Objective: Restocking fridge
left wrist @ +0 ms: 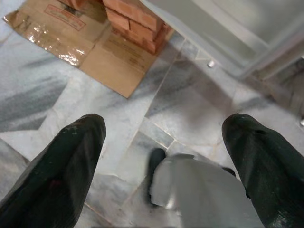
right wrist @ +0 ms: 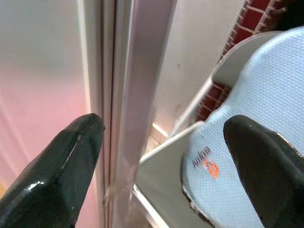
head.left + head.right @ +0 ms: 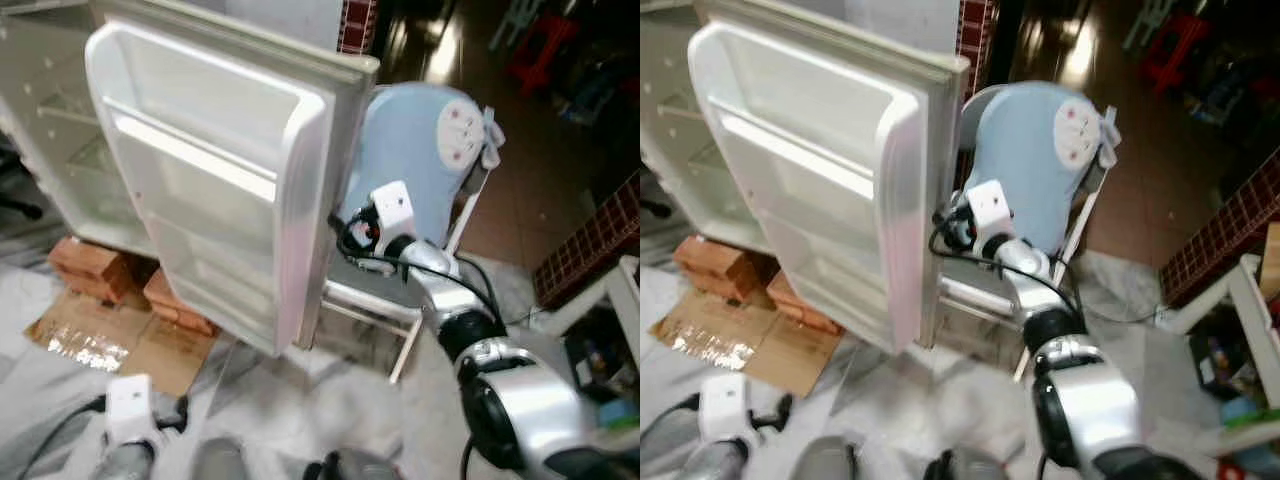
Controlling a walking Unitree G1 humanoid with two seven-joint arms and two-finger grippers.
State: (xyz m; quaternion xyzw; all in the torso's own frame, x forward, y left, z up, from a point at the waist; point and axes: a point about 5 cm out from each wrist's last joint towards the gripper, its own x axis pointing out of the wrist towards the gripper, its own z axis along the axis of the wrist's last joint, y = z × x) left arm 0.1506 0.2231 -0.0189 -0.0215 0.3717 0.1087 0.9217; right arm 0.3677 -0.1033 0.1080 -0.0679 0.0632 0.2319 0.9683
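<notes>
The fridge door stands swung wide, its inner shelves bare, while the fridge itself rests on bricks at the far left, likely to keep it off the floor. The right gripper reaches to the door's free edge, probably to hold or push it open for restocking; its fingers are spread wide, straddling that edge beside a pale blue chair without clamping it. The left gripper hangs low over the marble floor, fingers wide apart and empty.
</notes>
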